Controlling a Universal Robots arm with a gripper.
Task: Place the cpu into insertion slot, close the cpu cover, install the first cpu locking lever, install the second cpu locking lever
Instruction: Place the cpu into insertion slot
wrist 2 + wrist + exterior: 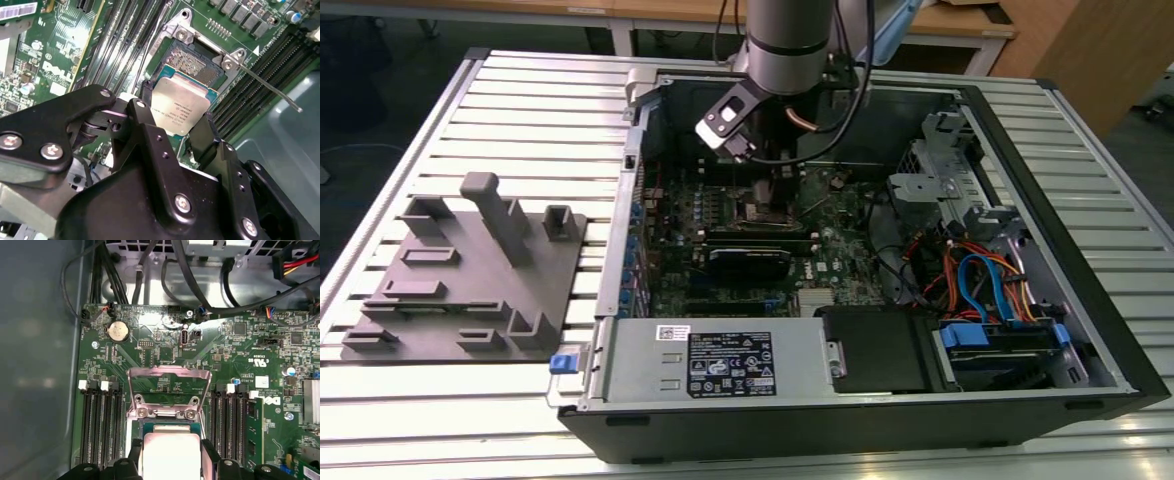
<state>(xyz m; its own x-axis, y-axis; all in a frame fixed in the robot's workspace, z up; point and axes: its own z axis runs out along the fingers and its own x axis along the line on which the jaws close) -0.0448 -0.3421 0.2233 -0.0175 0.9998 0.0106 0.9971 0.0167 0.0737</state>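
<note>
Gripper (pixel 177 106) gripped the cpu (pixel 186 100) by its edges just over the open socket (pixel 197 62), apparently unseated; cpu cover (pixel 169 390) stood raised, locking lever (pixel 272 86) unlatched, so all four steps remained.

A ribbed metal table (pixel 440 420) carries two things. An open computer case (pixel 854 425) lies on its side directly below the gripper (pixel 771 160). A grey plate with upright blocks (pixel 454 300) lies beside the case, off to the exterior view's left of the gripper.
</note>
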